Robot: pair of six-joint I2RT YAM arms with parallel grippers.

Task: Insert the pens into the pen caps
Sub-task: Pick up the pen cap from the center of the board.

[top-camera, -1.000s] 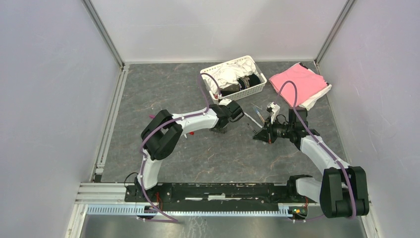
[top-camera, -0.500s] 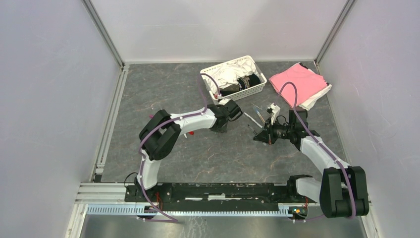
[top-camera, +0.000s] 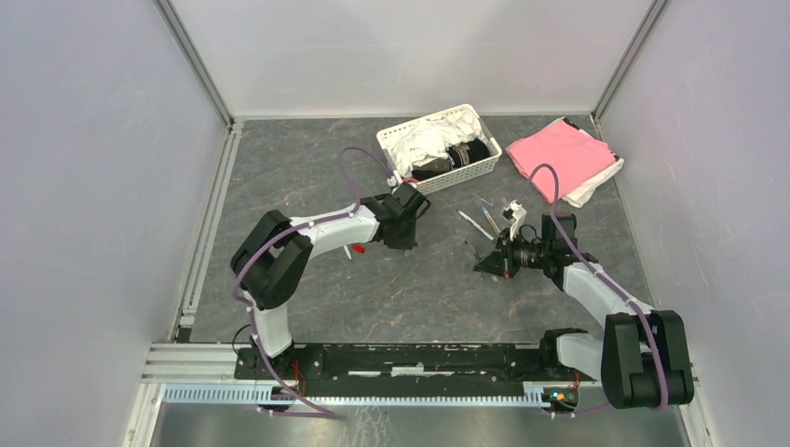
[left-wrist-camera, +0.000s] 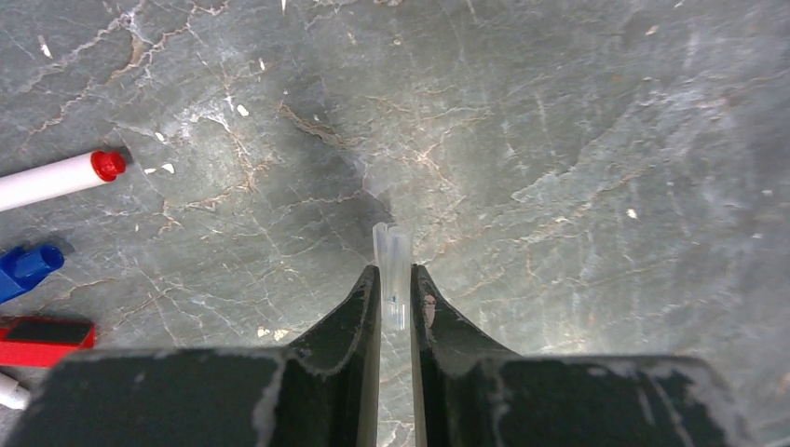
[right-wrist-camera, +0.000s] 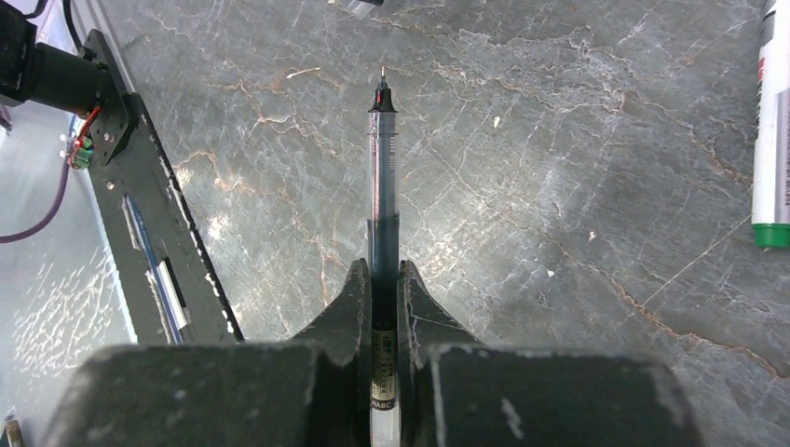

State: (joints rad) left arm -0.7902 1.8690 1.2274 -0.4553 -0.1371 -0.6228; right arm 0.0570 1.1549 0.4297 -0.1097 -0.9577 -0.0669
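A small clear pen cap [left-wrist-camera: 392,256] sticks out past the fingertips of my left gripper [left-wrist-camera: 395,275], which is shut on it just above the grey table. My right gripper [right-wrist-camera: 383,270] is shut on a dark slim pen [right-wrist-camera: 383,177] with its fine tip bare and pointing away from the wrist. In the top view the left gripper [top-camera: 402,238] and right gripper [top-camera: 484,264] face each other across a gap mid-table. A white pen with a red end [left-wrist-camera: 56,179], a blue cap [left-wrist-camera: 28,268] and a red cap [left-wrist-camera: 45,340] lie left of the left gripper.
A white basket [top-camera: 484,166] of cloths stands at the back. A pink cloth [top-camera: 564,154] lies at the back right. Two loose pens [top-camera: 477,223] lie between basket and right arm. A white pen with a green end [right-wrist-camera: 771,121] lies right of the right gripper.
My left gripper has shut on the clear cap and the left arm has drawn back to the left. The right gripper has shifted slightly nearer, still holding the pen.
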